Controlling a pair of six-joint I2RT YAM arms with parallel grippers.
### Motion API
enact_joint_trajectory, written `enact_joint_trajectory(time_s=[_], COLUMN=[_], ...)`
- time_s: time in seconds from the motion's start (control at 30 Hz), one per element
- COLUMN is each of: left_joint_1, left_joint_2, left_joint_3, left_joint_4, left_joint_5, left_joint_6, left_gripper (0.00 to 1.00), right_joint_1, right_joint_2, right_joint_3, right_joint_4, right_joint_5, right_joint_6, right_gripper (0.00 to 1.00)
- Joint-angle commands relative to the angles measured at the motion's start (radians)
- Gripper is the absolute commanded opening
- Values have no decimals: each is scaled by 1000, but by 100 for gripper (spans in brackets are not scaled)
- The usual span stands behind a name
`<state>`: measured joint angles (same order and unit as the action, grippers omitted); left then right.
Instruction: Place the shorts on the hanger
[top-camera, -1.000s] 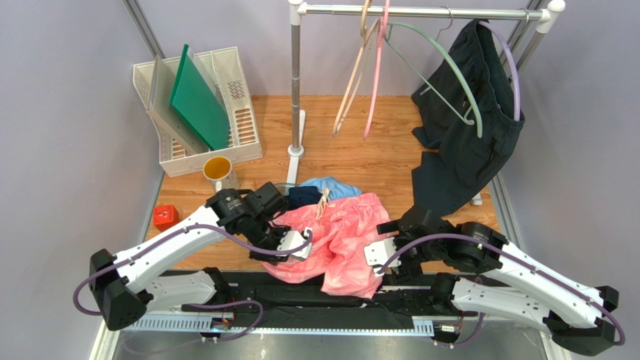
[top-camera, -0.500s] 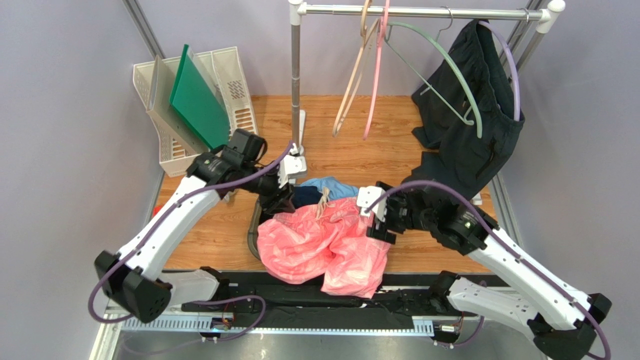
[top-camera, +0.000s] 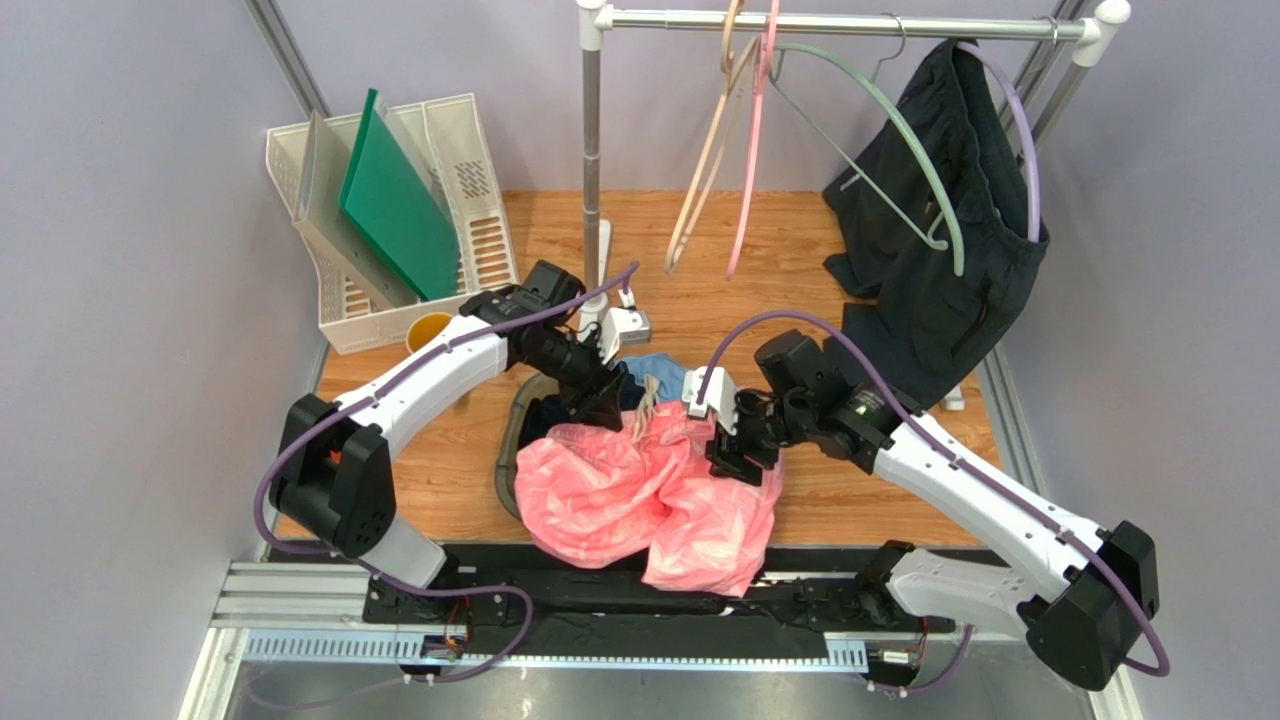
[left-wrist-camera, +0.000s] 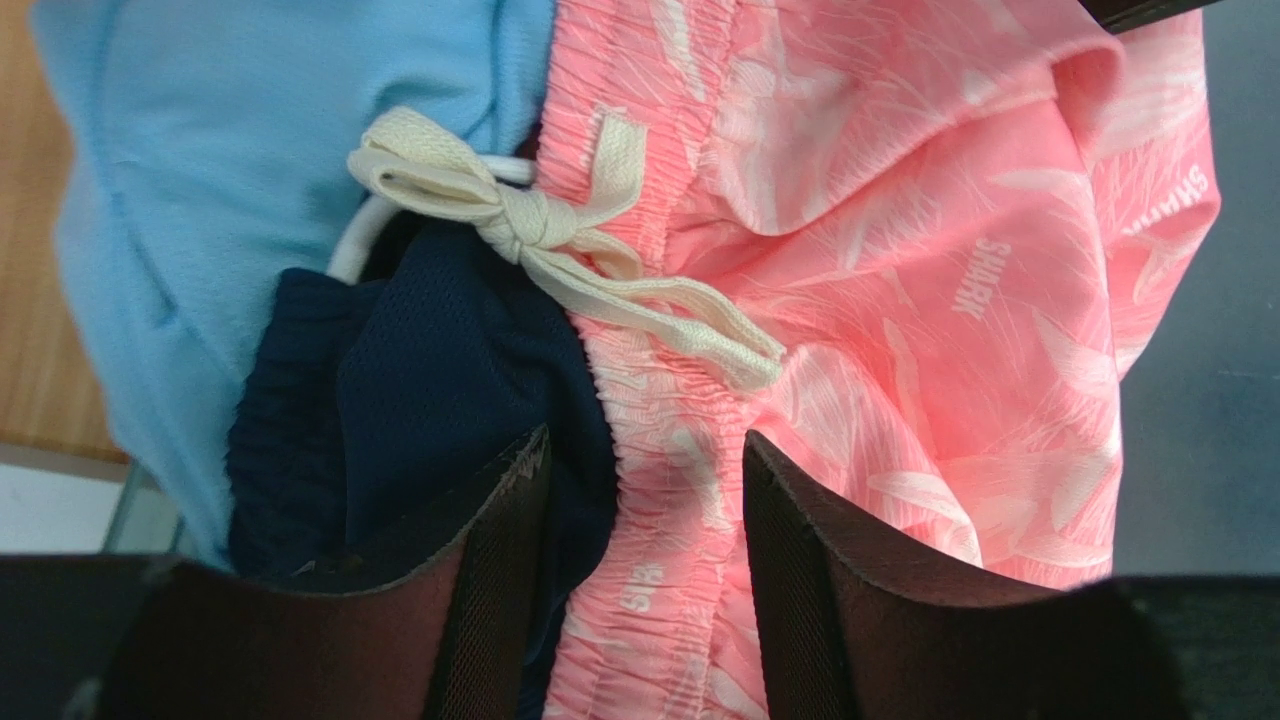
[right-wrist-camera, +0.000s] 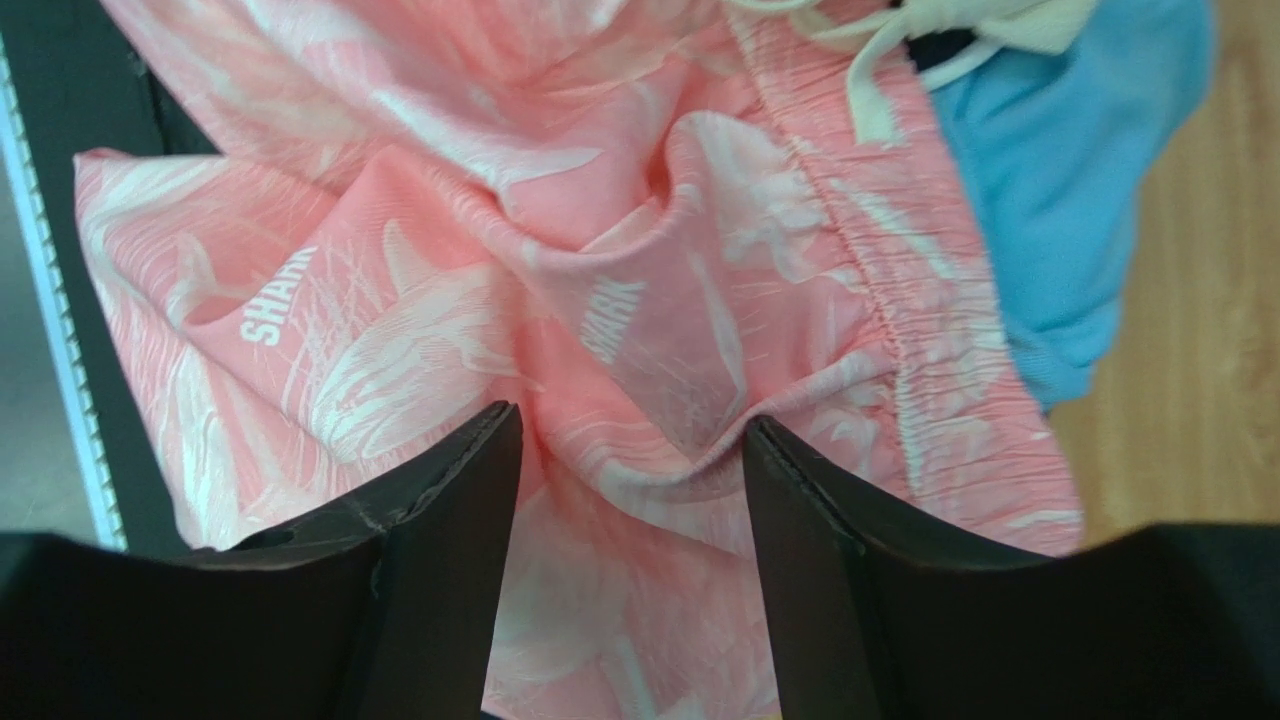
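**Here, both pincers stand apart over the salmon-pink shorts**

The left pincer (left-wrist-camera: 643, 458) holds its two dark fingers apart. In the gap shows the gathered waistband of the shorts (left-wrist-camera: 932, 285), beside a fold of a dark navy garment (left-wrist-camera: 421, 390). Whether the fingers touch the cloth cannot be told. Just beyond the fingertips the cream drawstring (left-wrist-camera: 571, 240) lies tied in a bow on the waistband. A light blue garment (left-wrist-camera: 226, 165) lies beside the drawstring, next to the navy garment.

The right pincer (right-wrist-camera: 628, 435) is also apart, with one finger on either side of a raised fold of the pink fabric. That fabric carries a pale leaf print and small white lettering. No grip on the cloth is visible there.

In the top view, the two pincers face each other across the far edge of the shorts. The left one is at the drawstring and the right one is just to its right. The shorts lie in a crumpled heap over a grey-green basket of clothes, close to the arm bases, with one corner spilling over the black strip at the front. The blue garment peeks out behind the heap.

The sage-green hanger (top-camera: 902, 132) hangs from the metal rail (top-camera: 842, 23) at the far side, well apart from the shorts. Behind it, dark garments (top-camera: 932, 285) hang on a lilac hanger (top-camera: 1026, 135). A beige hanger (top-camera: 699, 165) and a pink hanger (top-camera: 751, 165) hang on the same rail to its left. At the far left a white rack (top-camera: 484, 225) holds a green board (top-camera: 394, 195).
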<state>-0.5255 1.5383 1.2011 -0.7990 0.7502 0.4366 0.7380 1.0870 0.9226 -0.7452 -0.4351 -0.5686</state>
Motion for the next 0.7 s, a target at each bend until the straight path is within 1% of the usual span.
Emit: enact_joint_trajectory(time_s=[0.0, 0.03, 0.07, 0.1, 0.13, 0.17, 0.2, 0.27, 0.3, 0.37, 0.4, 0.43, 0.47, 0.5, 0.57, 0.6, 0.67], left_joint_1=[-59, -73, -103, -117, -131, -149, -159, -177, -183, -205, -212, -226, -240, -282, -324, -367, -401], left_joint_2=[-27, -43, -58, -58, -75, -84, -113, -147, -185, -234, -250, -262, -280, -288, -302, -308, -310], left_joint_3=[-26, -31, -41, -43, -47, -51, -54, -75, -83, -101, -107, -113, -115, -124, -132, -141, -149], left_joint_4=[-15, -23, -44, -54, -68, -89, -98, -108, -111, -121, -124, -138, -146, -154, -170, -174, -177], left_joint_5=[34, 28, 14, 6, -2, -17, -25, -58, -72, -94, -98, -109, -117, -124, -150, -156, -176], left_joint_6=[74, 108, 134, 134, 155, 163, 177, 192, 203, 230, 240, 251, 279, 292, 324, 329, 340], left_gripper=[54, 49, 42, 42, 32, 28, 18, 12, 7, 3, 1, 0, 0, 0, 0, 0, 0], right_joint_1=[-2, 0, -3, -3, -15, -28, -67, -119, -179, -239, -290, -311, -351, -364, -390, -409, -420], right_joint_2=[-12, -18, -35, -48, -77, -97, -114, -162, -177, -197, -197, -191, -159, -141, -87, -32, 13], right_joint_3=[-45, -48, -51, -51, -50, -47, -38, -25, -15, -7, -4, -4, -2, 7, 27, 51, 70], right_joint_4=[-32, -42, -49, -51, -52, -54, -54, -56, -57, -65, -66, -69, -69, -68, -56, -49, -39], right_joint_5=[-100, -106, -100, -96, -93, -93, -96, -114, -119, -140, -145, -160, -169, -175, -189, -197, -218], right_joint_6=[-34, -31, 10, 33, 61, 108, 136, 182, 229, 254, 256, 251, 242, 230, 228, 230, 225], right_gripper=[57, 57, 59, 59, 63, 68, 74, 81, 88, 92, 94, 95, 95, 95, 95, 95, 95])
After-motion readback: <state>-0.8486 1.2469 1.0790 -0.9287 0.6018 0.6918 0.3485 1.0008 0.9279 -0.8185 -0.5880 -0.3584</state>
